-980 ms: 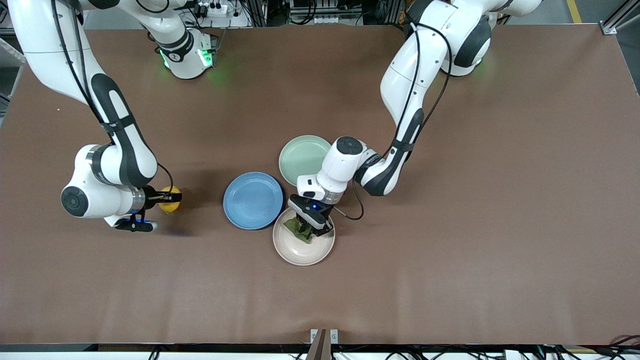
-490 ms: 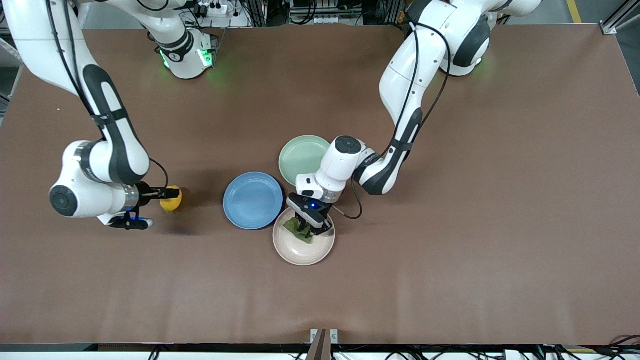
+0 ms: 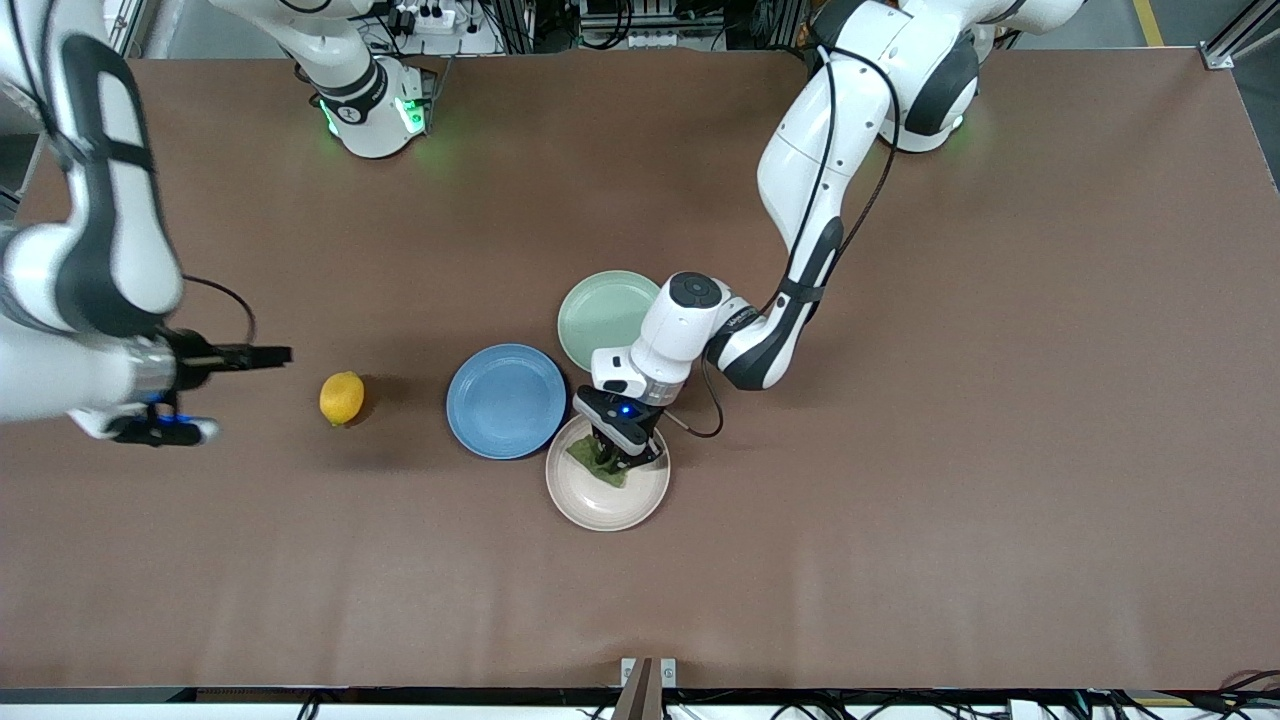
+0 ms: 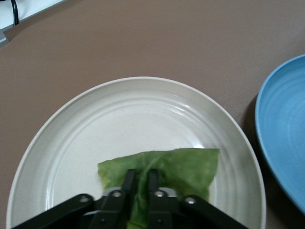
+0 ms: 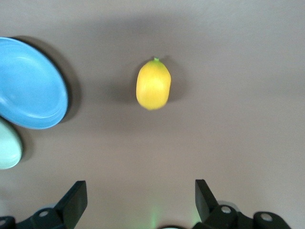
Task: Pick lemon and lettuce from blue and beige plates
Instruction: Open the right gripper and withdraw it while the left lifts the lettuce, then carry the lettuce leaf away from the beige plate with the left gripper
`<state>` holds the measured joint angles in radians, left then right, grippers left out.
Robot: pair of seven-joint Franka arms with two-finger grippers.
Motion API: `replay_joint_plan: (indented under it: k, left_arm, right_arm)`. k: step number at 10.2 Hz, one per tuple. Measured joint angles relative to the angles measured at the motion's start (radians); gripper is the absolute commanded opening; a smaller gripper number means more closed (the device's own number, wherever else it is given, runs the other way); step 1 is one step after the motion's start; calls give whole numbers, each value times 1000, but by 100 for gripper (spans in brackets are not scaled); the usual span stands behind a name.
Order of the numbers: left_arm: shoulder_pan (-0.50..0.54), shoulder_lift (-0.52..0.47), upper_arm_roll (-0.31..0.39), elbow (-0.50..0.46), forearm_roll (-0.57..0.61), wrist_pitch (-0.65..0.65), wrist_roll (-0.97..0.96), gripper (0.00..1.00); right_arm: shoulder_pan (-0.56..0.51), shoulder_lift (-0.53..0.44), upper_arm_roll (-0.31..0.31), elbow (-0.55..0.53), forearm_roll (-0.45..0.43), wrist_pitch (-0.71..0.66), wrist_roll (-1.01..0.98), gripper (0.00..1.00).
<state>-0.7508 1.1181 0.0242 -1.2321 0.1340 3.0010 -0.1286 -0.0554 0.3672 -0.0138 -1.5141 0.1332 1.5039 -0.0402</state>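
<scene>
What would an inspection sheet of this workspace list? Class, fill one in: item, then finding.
Surface: brown table.
Job's things: lemon on the table beside the blue plate, toward the right arm's end; lettuce on the beige plate.
Clutter: green plate, bare.
Grippers: left pincer shut on the lettuce, over the beige plate; right pincer open, over the table, apart from the lemon.
Cables: black cable looping from the left wrist.
Surroundings: power strip at the table's edge.
</scene>
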Motion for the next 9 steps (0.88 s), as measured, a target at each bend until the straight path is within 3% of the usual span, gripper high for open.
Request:
replay_joint_plan:
  k: [5,7,9]
  left_arm:
    - [-1,-7,0,10,0,-27,-13,0]
    - [-6,-75,-2,39,0,-204,-74,0]
    - [-7,-231,-15,57,-12,-506,-142,0]
  right_arm:
    - [-4,-220,8,61,-2,-42,-2,100]
    - [-4,-270,8,59,-29,-79,-3,100]
    - [2,-291,11,49,-50,-101,-4,100]
